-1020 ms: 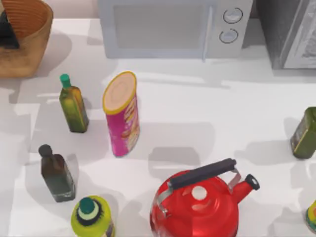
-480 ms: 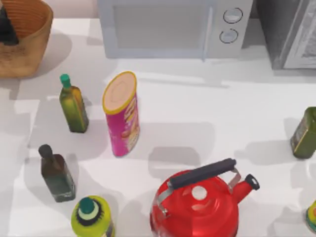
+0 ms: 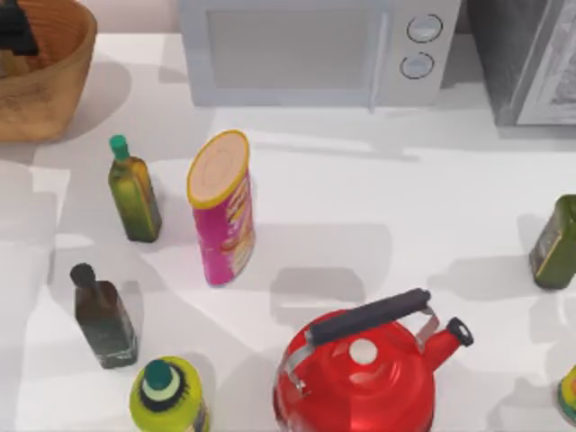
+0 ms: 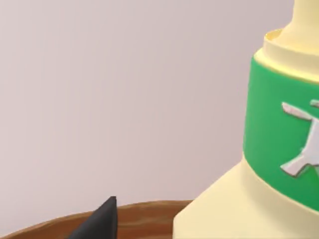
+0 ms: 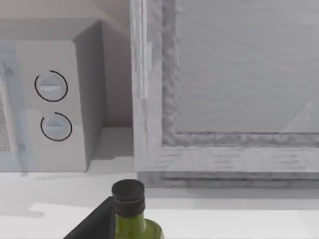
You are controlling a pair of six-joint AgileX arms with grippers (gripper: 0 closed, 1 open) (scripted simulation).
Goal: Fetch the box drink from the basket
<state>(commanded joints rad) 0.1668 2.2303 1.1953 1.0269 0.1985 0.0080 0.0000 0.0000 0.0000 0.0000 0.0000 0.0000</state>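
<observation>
The basket (image 3: 56, 90) sits at the far left corner of the bench, and the left gripper (image 3: 16, 25) is inside its mouth, a dark shape against the ribbed inner wall. Over the last second that shape has slid from lower in the bowl toward the far rim. From above, this reads as the arm still moving over to the box drink to reach for it. Nothing else on the bench has moved: the chip can (image 3: 220, 207), the red kettle (image 3: 360, 373) and the green-capped bottle (image 3: 133, 191) stand as they did.

The left wrist view gives the reason to think the lift is not yet under way. The box drink (image 4: 279, 149), a pale yellow carton with a green band, looms very close to the camera. The brown basket rim (image 4: 149, 214) lies low behind it, with plain wall above. The carton is upright and seems to sit high against the rim, but it is still standing in the bowl rather than coming out of it. The left gripper is not yet clamped on the carton, because there is still a gap between finger and carton.

Once the hold is sound, the carton must clear the rim without catching on the weave. It then needs to be carried toward open bench in front of the basket.

The right gripper (image 5: 92, 226) is parked near the right edge, beside the dark-capped olive bottle (image 5: 130, 219).
</observation>
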